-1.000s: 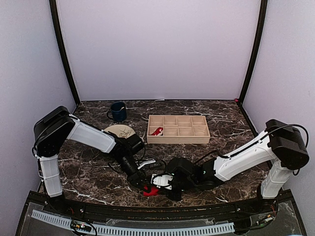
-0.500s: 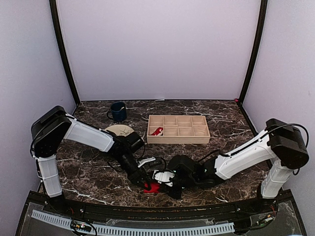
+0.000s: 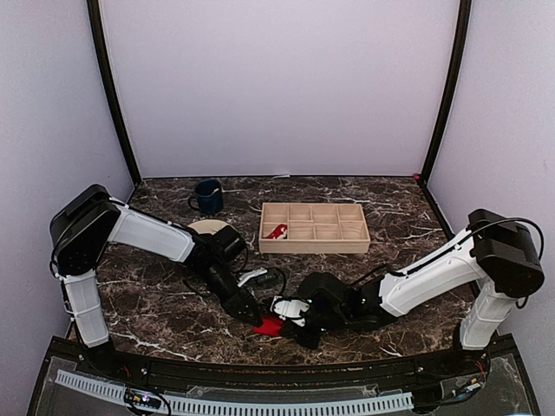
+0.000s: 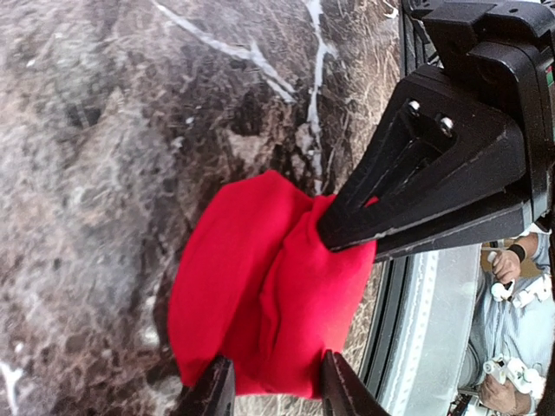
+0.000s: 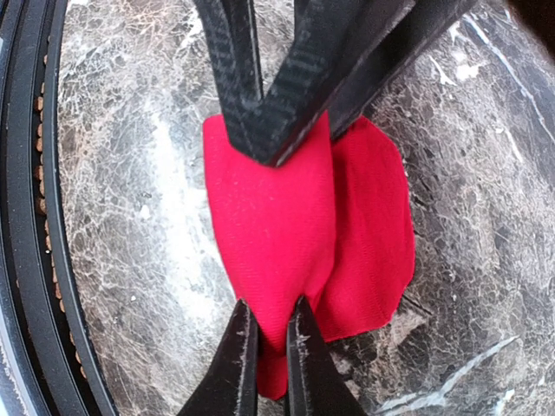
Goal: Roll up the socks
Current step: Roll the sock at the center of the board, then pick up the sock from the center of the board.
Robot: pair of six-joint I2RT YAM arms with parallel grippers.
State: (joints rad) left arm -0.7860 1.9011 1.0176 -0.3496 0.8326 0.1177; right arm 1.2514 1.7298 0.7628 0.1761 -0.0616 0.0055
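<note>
The red sock bundle (image 3: 269,327) lay left-to-right between the arms; the right gripper (image 5: 270,308) pinched its right end; the left gripper (image 4: 276,360) straddled the left end, perhaps loosely; its grip I cannot tell.

The red sock bundle (image 3: 269,328) had little room around it. The left gripper (image 4: 276,386) blocked it from the far left and the right gripper (image 5: 269,347) from the right (their fingers nearly met over the fabric). The black front rail (image 3: 260,360) ran near it. Open table (image 3: 147,295) lay in front of the left arm. The tray (image 3: 314,247), plate (image 3: 206,228) and mug (image 3: 208,197) stood well back.
</note>
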